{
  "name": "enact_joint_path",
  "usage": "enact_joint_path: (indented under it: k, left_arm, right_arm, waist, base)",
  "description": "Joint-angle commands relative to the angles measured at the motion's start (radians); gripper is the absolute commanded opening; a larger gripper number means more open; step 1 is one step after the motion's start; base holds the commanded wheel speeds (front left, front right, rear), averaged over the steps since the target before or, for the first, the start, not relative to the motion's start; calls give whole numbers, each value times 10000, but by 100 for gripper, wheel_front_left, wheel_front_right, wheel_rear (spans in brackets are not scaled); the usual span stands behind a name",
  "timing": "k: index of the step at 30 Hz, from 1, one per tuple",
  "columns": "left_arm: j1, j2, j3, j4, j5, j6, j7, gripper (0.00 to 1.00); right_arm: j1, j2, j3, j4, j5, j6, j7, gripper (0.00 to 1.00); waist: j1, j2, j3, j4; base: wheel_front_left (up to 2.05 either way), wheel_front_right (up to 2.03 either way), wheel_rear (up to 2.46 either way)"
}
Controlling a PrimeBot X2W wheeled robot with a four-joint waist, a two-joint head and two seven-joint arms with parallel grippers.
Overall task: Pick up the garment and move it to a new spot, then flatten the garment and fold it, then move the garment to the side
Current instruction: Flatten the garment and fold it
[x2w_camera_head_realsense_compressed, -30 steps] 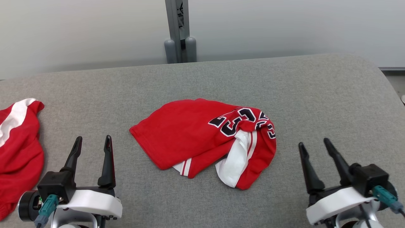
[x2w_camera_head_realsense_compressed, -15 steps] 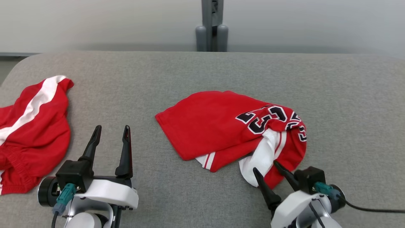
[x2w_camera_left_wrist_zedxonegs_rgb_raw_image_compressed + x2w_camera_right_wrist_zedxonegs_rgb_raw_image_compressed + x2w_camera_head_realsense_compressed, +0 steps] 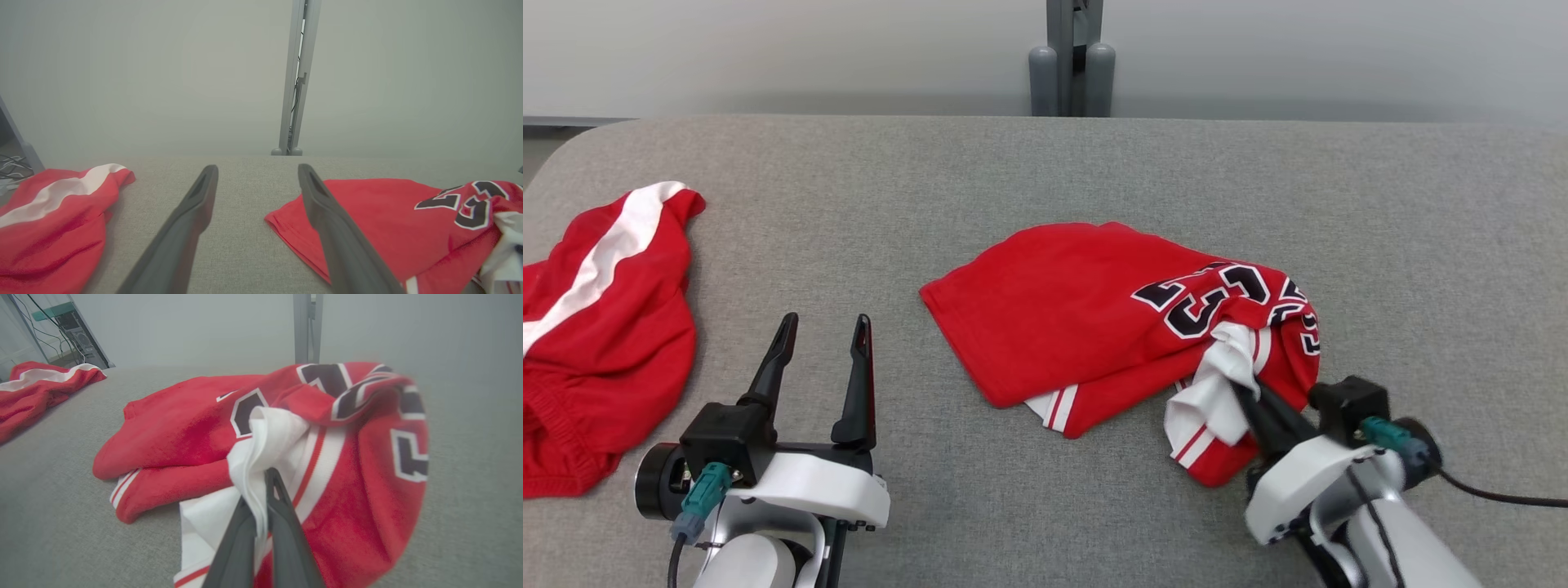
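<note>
A crumpled red garment (image 3: 1078,310) with black numbers and white trim lies mid-table, also seen in the left wrist view (image 3: 388,220) and close up in the right wrist view (image 3: 171,424). My right gripper (image 3: 1245,388) is shut on a bunched white fold at the garment's near right end; in the right wrist view (image 3: 267,473) the cloth is pinched between the closed fingers. My left gripper (image 3: 825,320) stands open at the lower left, apart from the garment, with nothing between its fingers (image 3: 257,167).
A second red garment with a white stripe (image 3: 596,327) lies at the table's left edge (image 3: 53,220). The grey fabric table (image 3: 1421,245) has bare room to the right and behind. A grey post (image 3: 1072,57) stands beyond the far edge.
My right gripper came in from the lower right to the garment's near right end and closed on the white fold, bunching it upward. The head camera turned. The left gripper stayed open.
</note>
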Motion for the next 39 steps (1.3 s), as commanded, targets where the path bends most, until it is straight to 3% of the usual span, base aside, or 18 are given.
enact_joint_path:
  k: [1, 7, 16, 21, 27, 37, 38, 39]
  left_arm:
    - [-146, 27, 33, 57, -57, -46, -48, 100]
    - [-293, -68, -24, 241, -146, -137, -143, 100]
    - [-438, -131, -141, 484, -210, -264, -268, 100]
    - [-436, -109, -168, 613, -254, -332, -284, 100]
    - [-416, -94, -147, 586, -342, -299, -248, 100]
    - [-609, 114, -56, 412, -280, -205, -208, 100]
    - [-626, 131, -47, 410, -278, -187, -198, 100]
    - [-643, 157, -36, 406, -285, -176, -195, 100]
  right_arm:
    - [-51, -486, -361, -400, -417, 12, 104, 0]
    - [218, -1680, -1614, -2235, -1841, 12, 1085, 0]
    - [-417, -2738, -2043, -3942, -3021, 12, 1457, 0]
    - [251, -2618, -1015, -4141, -2856, 12, 1561, 0]
    - [1641, -2119, 268, -3640, -1869, 10, 2018, 0]
    - [2194, -1069, -919, -2942, -1407, 12, 1459, 0]
    - [2158, -979, -1043, -2931, -1360, 12, 1364, 15]
    - [2137, -894, -1107, -2875, -1291, 12, 1359, 65]
  waist:
    - [0, 0, 31, -129]
    - [0, 0, 74, -319]
    - [0, 0, 29, -328]
    - [0, 0, -45, -254]
    - [0, 0, 52, -352]
    - [0, 0, 394, -661]
    - [0, 0, 412, -673]
    - [0, 0, 429, -684]
  base:
    - [0, 0, 0]
    - [0, 0, 0]
    - [0, 0, 0]
    - [0, 0, 0]
    - [0, 0, 0]
    - [0, 0, 0]
    - [0, 0, 0]
    - [0, 0, 0]
